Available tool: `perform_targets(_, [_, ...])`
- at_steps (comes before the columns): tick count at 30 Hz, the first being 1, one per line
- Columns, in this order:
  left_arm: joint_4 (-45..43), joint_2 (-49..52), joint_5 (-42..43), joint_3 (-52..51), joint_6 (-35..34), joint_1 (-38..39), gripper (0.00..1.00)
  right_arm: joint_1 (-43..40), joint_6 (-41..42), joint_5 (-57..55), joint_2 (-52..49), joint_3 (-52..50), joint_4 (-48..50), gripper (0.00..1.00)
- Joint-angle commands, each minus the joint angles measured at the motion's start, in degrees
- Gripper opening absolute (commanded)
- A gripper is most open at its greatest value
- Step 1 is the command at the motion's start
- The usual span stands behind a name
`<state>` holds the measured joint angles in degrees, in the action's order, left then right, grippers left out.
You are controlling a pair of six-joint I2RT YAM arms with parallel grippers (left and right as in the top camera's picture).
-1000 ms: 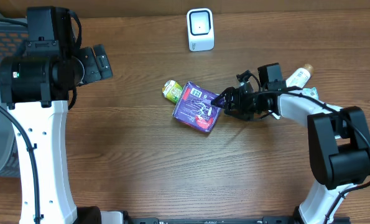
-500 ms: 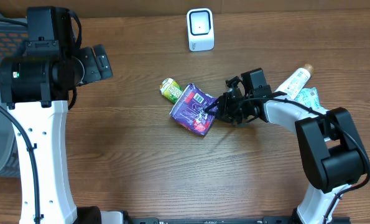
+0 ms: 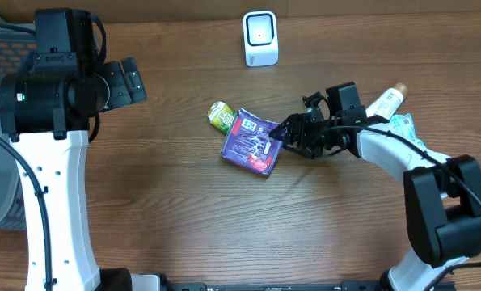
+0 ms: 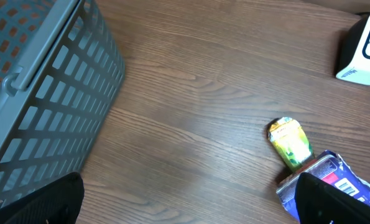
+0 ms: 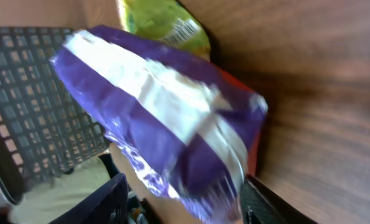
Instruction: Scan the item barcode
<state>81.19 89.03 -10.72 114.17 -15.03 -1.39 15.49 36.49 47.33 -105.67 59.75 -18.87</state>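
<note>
Near the middle of the table [image 3: 183, 210] lies the purple packet [image 3: 253, 142], a white label showing at its 12 o'clock end. A small green pouch [image 3: 221, 117] touches it at 10 o'clock. The right gripper [image 3: 284, 132] meets the packet's 3 o'clock edge, and the wrist view shows that edge between its fingers [image 5: 117, 200]; whether they pinch it I cannot tell. The white scanner [image 3: 260, 38] stands well apart at 12 o'clock. The left gripper [image 3: 130, 81] hangs at 10 o'clock, spread wide and holding nothing, beside a grey basket [image 4: 48, 93].
</note>
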Motion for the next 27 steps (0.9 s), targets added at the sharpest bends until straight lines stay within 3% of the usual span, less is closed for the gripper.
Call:
perform_targets(1, [-0.2, -1.0, 0.2, 1.2, -0.9, -0.1, 0.99, 1.0, 2.6, -4.5, 1.0, 0.2, -4.8, 0.55])
perform_targets(7, [-0.2, -1.0, 0.2, 1.2, -0.9, -0.1, 1.0, 5.9, 4.1, -10.1, 1.0, -1.0, -8.3, 0.54])
perform_targets(13, [-0.2, -1.0, 0.2, 1.2, -0.9, -0.1, 1.0, 9.3, 11.7, -17.6, 1.0, -4.5, 0.9, 0.58])
perform_targets(17, [-0.2, -1.0, 0.2, 1.2, -0.9, -0.1, 1.0, 9.5, 13.1, -19.8, 0.9, -5.5, 4.4, 0.54])
perform_targets(19, [-0.2, -1.0, 0.2, 1.2, -0.8, -0.1, 1.0, 9.5, 13.0, -20.1, 0.9, -5.5, 5.1, 0.45])
perform_targets(23, [-0.2, -1.0, 0.2, 1.2, -0.9, -0.1, 1.0, 9.5, 11.7, -19.1, 0.9, -5.5, 5.1, 0.09])
perform_targets(27, [-0.2, -1.0, 0.2, 1.2, -0.9, -0.1, 1.0, 9.2, 8.2, -16.9, 2.1, -4.1, 3.8, 0.04])
